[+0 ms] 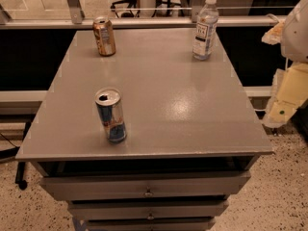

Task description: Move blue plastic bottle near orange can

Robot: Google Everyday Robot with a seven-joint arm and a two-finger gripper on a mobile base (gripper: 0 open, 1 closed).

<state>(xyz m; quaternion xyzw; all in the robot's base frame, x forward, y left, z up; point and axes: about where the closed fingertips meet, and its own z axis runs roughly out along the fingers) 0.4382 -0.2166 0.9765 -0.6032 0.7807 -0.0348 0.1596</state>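
Note:
The blue plastic bottle stands upright at the far right corner of the grey table. It is clear and bluish, with a white cap and a white-and-dark label. The orange can stands upright at the far left of the table, well apart from the bottle. My gripper hangs at the right edge of the view, off the table's right side and lower than the bottle. It touches nothing.
A blue-and-silver can with red marks stands near the table's front left. Drawers sit under the tabletop. A rail and glass partition run behind the table. My white arm is at the upper right.

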